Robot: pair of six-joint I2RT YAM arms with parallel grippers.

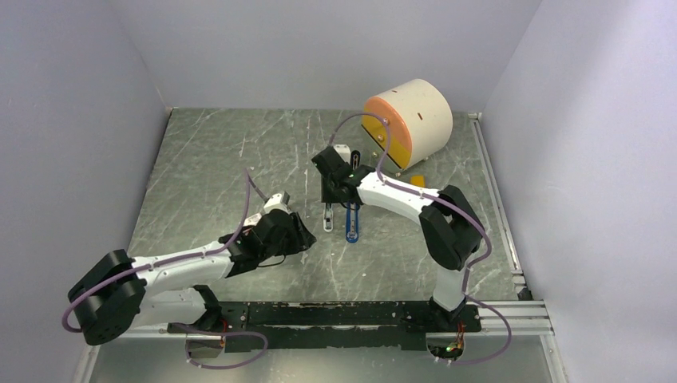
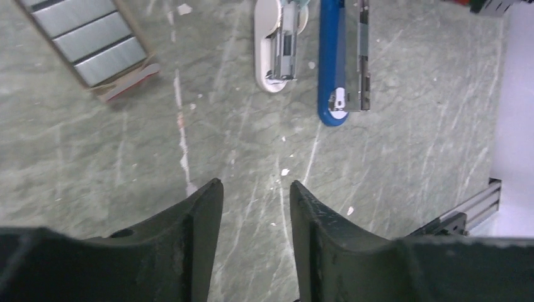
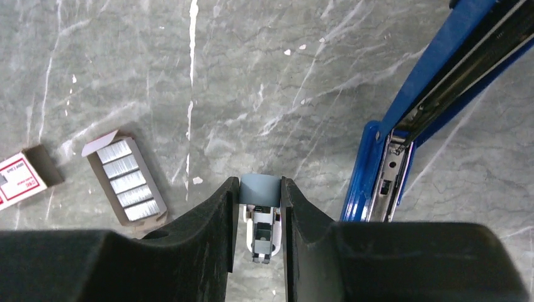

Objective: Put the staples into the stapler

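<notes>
From above, we see the left arm's fingers (image 1: 303,238) low over the table (image 1: 199,159), left of centre. The right arm's fingers (image 1: 332,198) reach down onto the far end of a pale-blue-and-white piece (image 1: 328,219). The stapler (image 1: 352,227) lies just right of that piece, roughly parallel to it, near the middle of the table. A beige drum with an orange face (image 1: 409,120) lies at the back, right of centre. In the left wrist view, the left fingers are spread apart and empty, with bare table between them. Ahead of them the staples (image 2: 94,33) sit in rows inside an open cardboard tray (image 2: 128,80), well apart from the stapler, which lies open with its metal rail alongside the blue body. In the right wrist view, the right fingers are clamped on the grey-blue end of the pale-blue-and-white piece. The stapler is just to its right, its blue arm slanting up and open. The staples lie in their tray to the left, and a red-and-white box (image 3: 22,179) sits just left of it.
</notes>
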